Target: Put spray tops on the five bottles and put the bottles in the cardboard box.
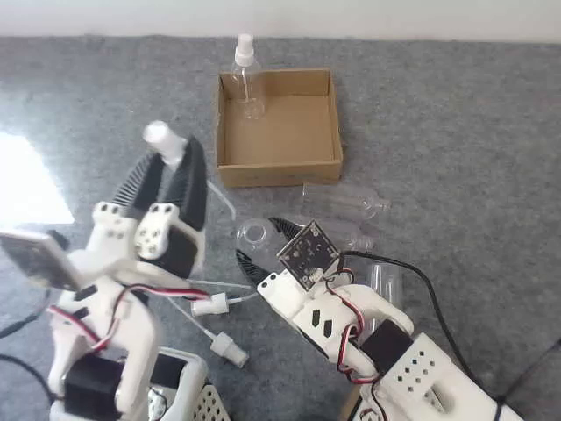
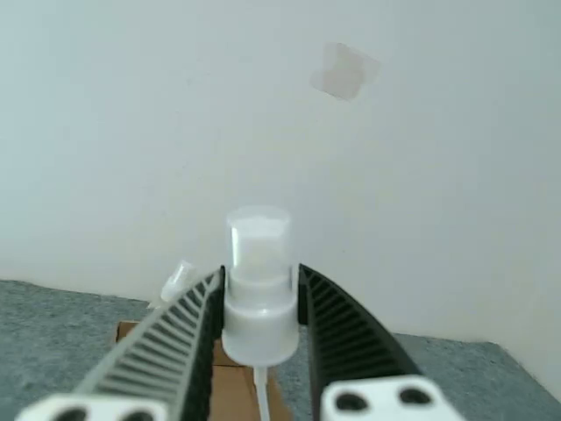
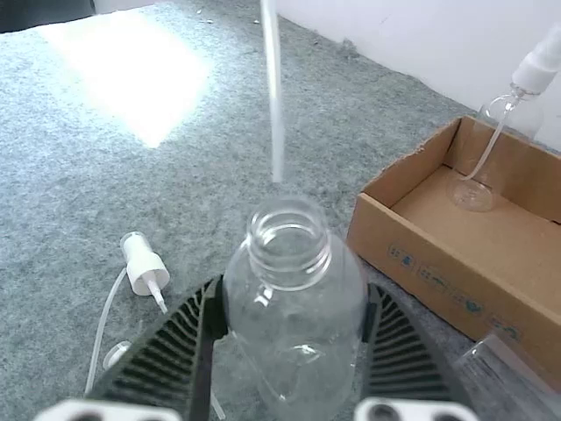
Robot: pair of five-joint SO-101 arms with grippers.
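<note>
Cardboard box (image 1: pixel 279 173) sits just beyond the right gripper (image 3: pixel 291 294), with one capped bottle (image 1: pixel 246 74) standing inside. That gripper pinches a clear open bottle (image 3: pixel 294 307) by its belly. It looks light, slick and probably squashy, so easy pressure. Left gripper (image 2: pixel 260 279) clamps a white spray top (image 2: pixel 259 303) at its stiff collar, and the thin, bendy tube (image 3: pixel 273 96) dangles near the open bottle's mouth.

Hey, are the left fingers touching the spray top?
Touching. The left wrist view shows the fingers clamping the spray top from both sides.
</note>
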